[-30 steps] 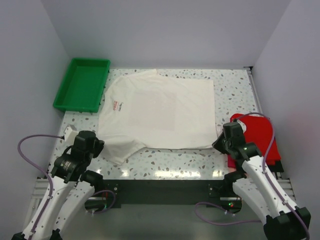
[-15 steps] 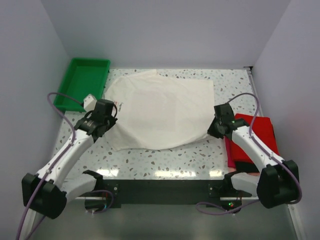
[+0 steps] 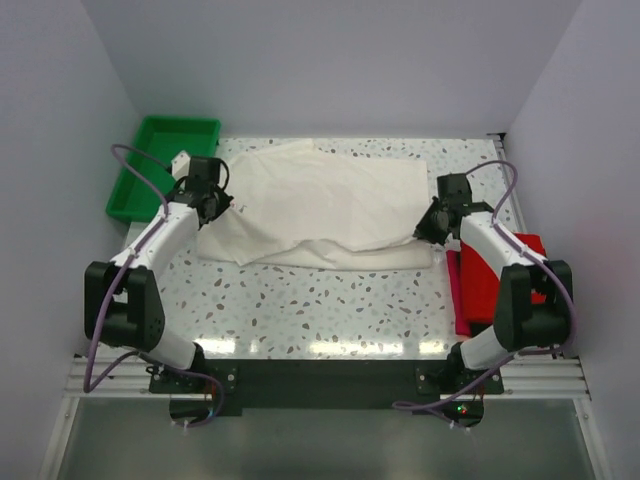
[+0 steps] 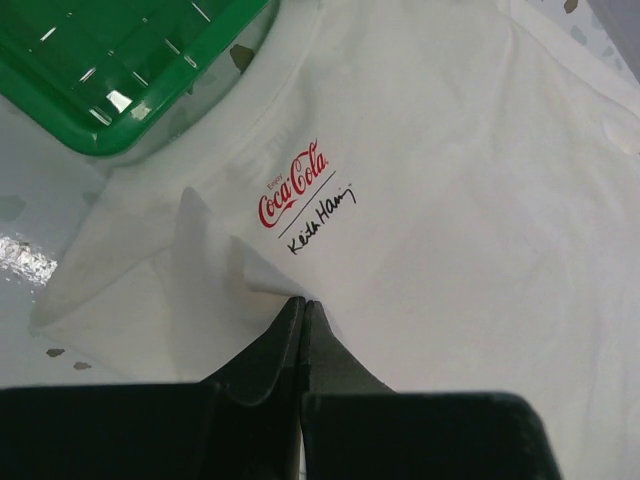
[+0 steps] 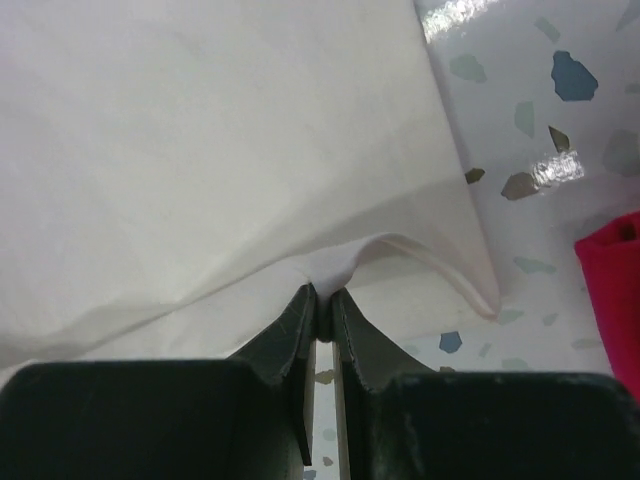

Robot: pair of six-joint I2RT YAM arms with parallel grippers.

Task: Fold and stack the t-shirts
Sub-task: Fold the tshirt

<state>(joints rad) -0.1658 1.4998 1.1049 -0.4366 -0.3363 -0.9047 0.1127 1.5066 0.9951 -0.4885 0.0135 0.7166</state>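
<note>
The off-white t-shirt (image 3: 320, 200) lies across the back half of the table, its near edge lifted and folding back. Its red Coca-Cola print (image 4: 293, 182) shows in the left wrist view. My left gripper (image 3: 212, 200) is shut on the shirt's cloth at its left side (image 4: 302, 300), near the print. My right gripper (image 3: 428, 226) is shut on a pinch of the shirt's edge at its right side (image 5: 324, 290). Red t-shirts (image 3: 497, 280) lie stacked at the right, with black showing under them; a corner shows in the right wrist view (image 5: 612, 300).
A green plastic tray (image 3: 160, 165) stands at the back left, touching the shirt's collar corner, and shows in the left wrist view (image 4: 110, 70). Bare terrazzo table (image 3: 330, 310) lies in front of the shirt. Walls close in on both sides.
Both grippers have carried the shirt's near edge away from the front of the table toward the back, folding the shirt over itself. The arms now reach far out.
</note>
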